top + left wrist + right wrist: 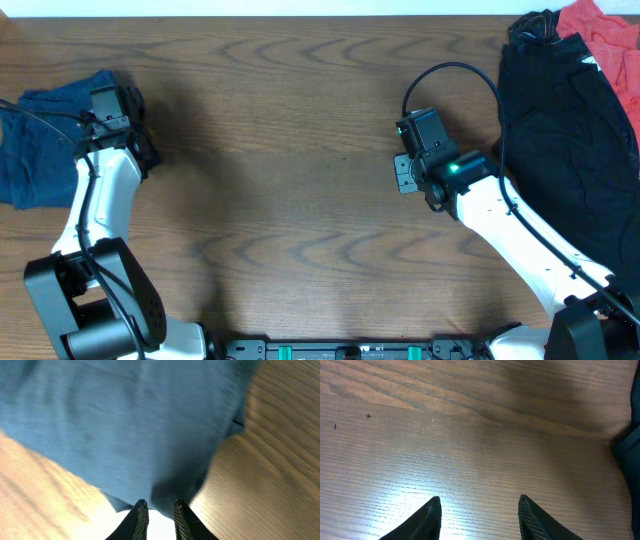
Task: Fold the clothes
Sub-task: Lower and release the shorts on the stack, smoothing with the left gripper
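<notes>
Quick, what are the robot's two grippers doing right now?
Left gripper: closed, holding nothing, above the blue denim-like cloth garment.
Right gripper: open, holding nothing.

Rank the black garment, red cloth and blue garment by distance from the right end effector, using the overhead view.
1. Black garment, just right of the end effector.
2. Red cloth, far right corner.
3. Blue garment, far left edge.

I see my bench (300, 150) is smooth brown wood with a glossy glare patch. The blue garment (125, 425) is matt, soft woven cloth. The fingers (535, 520) of my right tool (479, 499) look black, matt and finely textured.
</notes>
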Tool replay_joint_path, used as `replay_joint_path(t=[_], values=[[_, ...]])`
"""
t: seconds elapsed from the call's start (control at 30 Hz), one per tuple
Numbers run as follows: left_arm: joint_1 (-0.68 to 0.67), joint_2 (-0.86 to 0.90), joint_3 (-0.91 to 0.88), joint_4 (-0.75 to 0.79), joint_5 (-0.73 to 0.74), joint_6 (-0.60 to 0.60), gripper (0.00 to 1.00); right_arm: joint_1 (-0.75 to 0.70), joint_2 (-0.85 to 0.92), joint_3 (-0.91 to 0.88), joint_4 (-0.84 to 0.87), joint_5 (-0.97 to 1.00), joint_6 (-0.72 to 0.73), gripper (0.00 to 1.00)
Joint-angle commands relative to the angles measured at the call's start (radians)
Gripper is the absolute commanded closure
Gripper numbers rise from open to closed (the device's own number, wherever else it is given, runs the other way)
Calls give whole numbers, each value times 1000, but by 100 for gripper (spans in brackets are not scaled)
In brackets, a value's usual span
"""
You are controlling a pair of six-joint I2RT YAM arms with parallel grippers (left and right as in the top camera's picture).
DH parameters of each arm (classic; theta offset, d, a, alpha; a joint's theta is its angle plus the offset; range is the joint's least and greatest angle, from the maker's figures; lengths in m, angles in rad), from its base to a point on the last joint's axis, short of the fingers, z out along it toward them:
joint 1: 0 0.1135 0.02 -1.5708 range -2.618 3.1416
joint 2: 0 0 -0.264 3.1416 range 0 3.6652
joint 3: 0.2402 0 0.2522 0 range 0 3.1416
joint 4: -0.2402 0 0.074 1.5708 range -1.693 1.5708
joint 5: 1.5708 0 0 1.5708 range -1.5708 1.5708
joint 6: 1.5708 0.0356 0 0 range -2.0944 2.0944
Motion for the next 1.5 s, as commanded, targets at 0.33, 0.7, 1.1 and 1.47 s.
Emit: replay_joint_path(t=[0.33,0.7,1.1,1.47], values=[[0,3,3,-37,182,-18,71,-8,-14,1,-1,11,-6,51],[0,27,-8,-39,70,-21,62,-8,-14,1,-5,10,-6,51],[3,71,-8,-21,-25,-20,70,-8,-14,1,-6,10,-6,51],[3,80,-1,27,-225,-3,94,-8,-14,1,-10,10,-6,51]])
